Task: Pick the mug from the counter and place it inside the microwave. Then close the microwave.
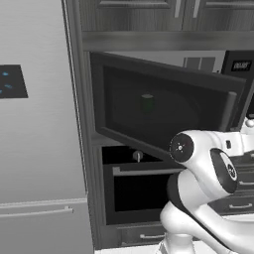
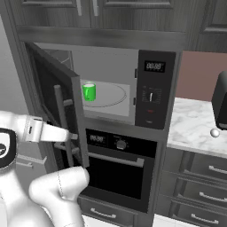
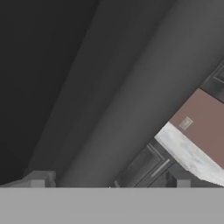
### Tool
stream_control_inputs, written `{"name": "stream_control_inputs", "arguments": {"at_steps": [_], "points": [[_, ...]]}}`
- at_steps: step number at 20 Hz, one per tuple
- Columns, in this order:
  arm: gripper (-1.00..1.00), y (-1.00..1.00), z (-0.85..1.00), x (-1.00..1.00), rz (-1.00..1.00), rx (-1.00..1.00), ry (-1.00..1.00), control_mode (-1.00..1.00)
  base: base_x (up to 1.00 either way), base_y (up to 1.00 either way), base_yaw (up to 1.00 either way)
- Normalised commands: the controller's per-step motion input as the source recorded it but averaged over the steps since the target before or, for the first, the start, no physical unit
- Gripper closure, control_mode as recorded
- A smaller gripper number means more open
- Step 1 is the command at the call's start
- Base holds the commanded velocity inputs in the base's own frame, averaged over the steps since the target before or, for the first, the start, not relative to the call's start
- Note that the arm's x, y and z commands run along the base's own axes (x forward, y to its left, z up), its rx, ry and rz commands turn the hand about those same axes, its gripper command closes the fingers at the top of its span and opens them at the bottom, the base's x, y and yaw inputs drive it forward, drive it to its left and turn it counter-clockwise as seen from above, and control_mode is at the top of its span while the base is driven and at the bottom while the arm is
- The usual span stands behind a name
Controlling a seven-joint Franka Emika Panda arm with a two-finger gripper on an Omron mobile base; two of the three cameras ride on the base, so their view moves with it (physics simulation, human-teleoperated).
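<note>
white arm segments crowd the lower part of both base views, and from them the forearm reaches toward the outer face of the microwave door (image 2: 53, 106), near its bar handle (image 2: 62, 119). the tool (image 3: 109, 179) sits right up against that door: in the hand view its two light grey tips stand well apart at the bottom edge with nothing between them, so it reads as wide and empty, with the dark door surface filling the space just ahead. the mug (image 2: 89, 92) already stands upright on the round turntable (image 2: 111, 95) inside the microwave (image 2: 150, 88), toward the left of the cavity, and it shows faintly through the dark glass in the left base view. the desk (image 2: 195, 122) to the right carries a small white ball (image 2: 215, 132) and a black appliance (image 2: 220, 99). placing looks done, so the step in hand is closing the door, which hangs partly open. the next move calls for a steady push on the door's outer face, swinging it toward the control panel (image 2: 153, 88) until it sits flush, with the arm following the hinge arc so the tool does not slide off or snag the handle.
</note>
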Motion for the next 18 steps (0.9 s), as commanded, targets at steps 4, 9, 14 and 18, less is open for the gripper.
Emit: {"name": "stream_control_inputs", "arguments": {"at_steps": [4,9,14,18], "points": [[-1.00,-0.59,0.00,0.52,0.24,0.00,-0.04,-1.00,0.00,0.00,0.00],[-1.00,-0.50,0.00,0.46,0.27,0.00,-0.12,-1.00,0.00,0.00,0.00],[-1.00,-0.43,0.00,0.39,0.30,0.00,-0.17,-1.00,0.00,0.00,0.00],[-1.00,-0.33,0.00,0.23,0.27,0.00,-0.24,-1.00,0.00,0.00,0.00]]}}
